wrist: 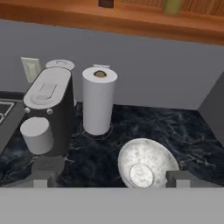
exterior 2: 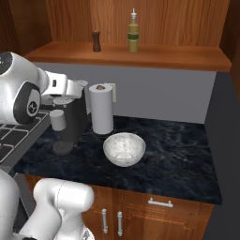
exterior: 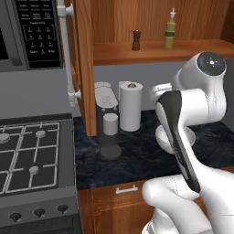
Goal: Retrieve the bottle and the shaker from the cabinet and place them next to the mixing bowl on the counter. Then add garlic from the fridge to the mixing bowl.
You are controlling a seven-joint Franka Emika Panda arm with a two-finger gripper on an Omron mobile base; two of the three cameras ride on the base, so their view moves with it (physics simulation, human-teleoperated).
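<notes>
Bottle (exterior 2: 133, 32) and shaker (exterior 2: 96, 41) both stand upright on the open cabinet shelf (exterior 2: 187, 57) above the tabletop (exterior 2: 178, 159), well apart from each other, shaker to the left of the bottle. The bottle is greenish with a pale pointed spout; the shaker is small and dark brown. Mixing bowl (exterior 2: 124, 148) sits on the dark marbled tabletop below, pale and speckled, nothing visible inside it. Just behind and left of the bowl, a white paper towel roll (exterior 2: 101, 109) stands upright on its holder; left of that, a dark coffee machine (exterior 2: 75, 123) with a grey cylindrical spout on its front and no cup under it. Stove (exterior: 32, 155) with gas burners lies further left, microwave (exterior: 32, 32) above it. Gripper (wrist: 109, 179) hangs above the tabletop, looking down toward the bowl; in the hand view its two tips show far apart at the bottom edge, so the jaws stand wide, with nothing between them. Cabinet door (exterior: 84, 64) hangs open beside the shelf.
</notes>
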